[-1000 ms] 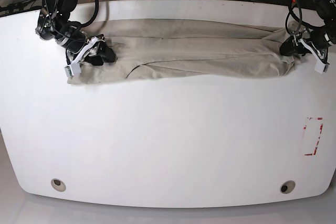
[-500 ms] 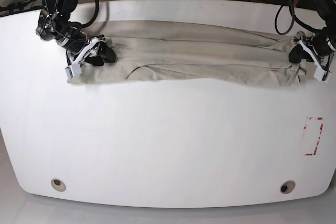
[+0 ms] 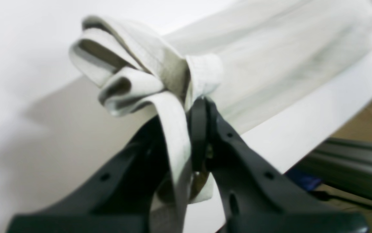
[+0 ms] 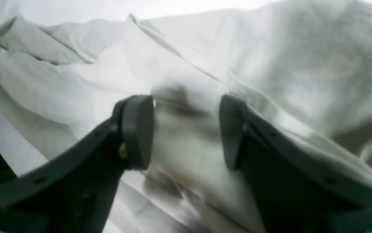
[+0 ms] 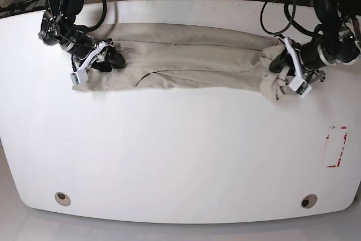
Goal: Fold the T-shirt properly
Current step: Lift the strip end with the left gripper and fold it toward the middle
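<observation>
The beige T-shirt (image 5: 192, 63) lies as a long folded band across the far half of the white table (image 5: 180, 150). My left gripper (image 5: 277, 74) is shut on the band's right end, which is bunched and pulled in toward the middle. In the left wrist view the fingertips (image 3: 202, 110) pinch a rolled wad of T-shirt (image 3: 134, 71) lifted off the table. My right gripper (image 5: 97, 60) rests on the band's left end. Its pads (image 4: 137, 129) stand apart, open, with a ridge of T-shirt (image 4: 302, 64) lying between them.
A red-marked rectangle (image 5: 337, 147) sits near the table's right edge. Two round holes (image 5: 62, 198) (image 5: 308, 201) are near the front corners. Cables hang beyond the far edge. Both arms reach in from the far corners.
My left gripper has shut on the shirt's right end and carried it leftward, shortening and bunching the band. The right gripper has stayed open in place.
</observation>
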`<control>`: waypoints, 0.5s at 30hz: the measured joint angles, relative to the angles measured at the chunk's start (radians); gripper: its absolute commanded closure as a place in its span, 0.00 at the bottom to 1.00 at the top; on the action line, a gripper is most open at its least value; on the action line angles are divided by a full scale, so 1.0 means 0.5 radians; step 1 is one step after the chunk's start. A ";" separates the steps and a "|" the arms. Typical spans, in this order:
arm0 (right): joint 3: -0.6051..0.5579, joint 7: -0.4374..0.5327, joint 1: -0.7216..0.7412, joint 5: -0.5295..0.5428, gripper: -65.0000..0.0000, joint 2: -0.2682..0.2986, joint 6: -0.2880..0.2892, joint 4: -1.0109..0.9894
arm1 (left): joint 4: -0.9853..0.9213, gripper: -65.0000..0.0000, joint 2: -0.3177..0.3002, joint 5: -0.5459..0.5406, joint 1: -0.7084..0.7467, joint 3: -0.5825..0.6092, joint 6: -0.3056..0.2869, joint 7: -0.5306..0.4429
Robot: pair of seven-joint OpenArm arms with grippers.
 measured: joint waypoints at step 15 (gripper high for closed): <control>0.000 0.005 -0.001 0.001 0.50 -0.003 0.001 0.000 | 0.001 0.96 0.241 -0.008 -0.150 0.619 0.001 -0.002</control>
